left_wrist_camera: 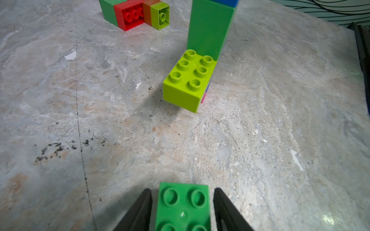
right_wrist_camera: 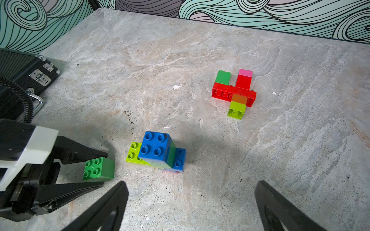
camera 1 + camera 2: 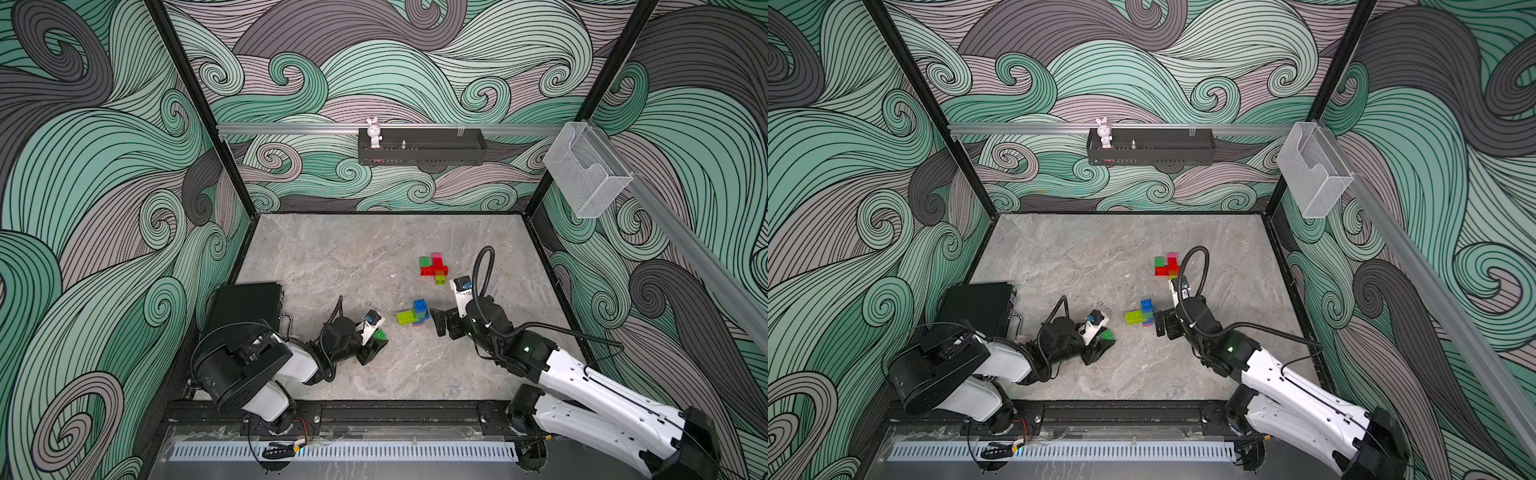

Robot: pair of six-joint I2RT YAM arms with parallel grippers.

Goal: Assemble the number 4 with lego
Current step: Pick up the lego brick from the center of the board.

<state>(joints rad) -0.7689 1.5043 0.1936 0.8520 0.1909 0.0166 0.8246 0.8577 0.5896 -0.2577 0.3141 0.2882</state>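
The back edge of the table (image 3: 332, 241) is bare — free passage. Nearer the front, the blue-and-lime brick stack (image 3: 415, 313) stands between the left gripper (image 3: 380, 337) and right gripper (image 3: 435, 323); the red brick cluster (image 3: 434, 270) sits behind it, and a black case (image 3: 245, 303) fills the left corner.

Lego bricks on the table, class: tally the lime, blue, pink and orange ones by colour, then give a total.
Lime bricks: 2
Blue bricks: 2
Pink bricks: 2
Orange brick: 1
Total: 7
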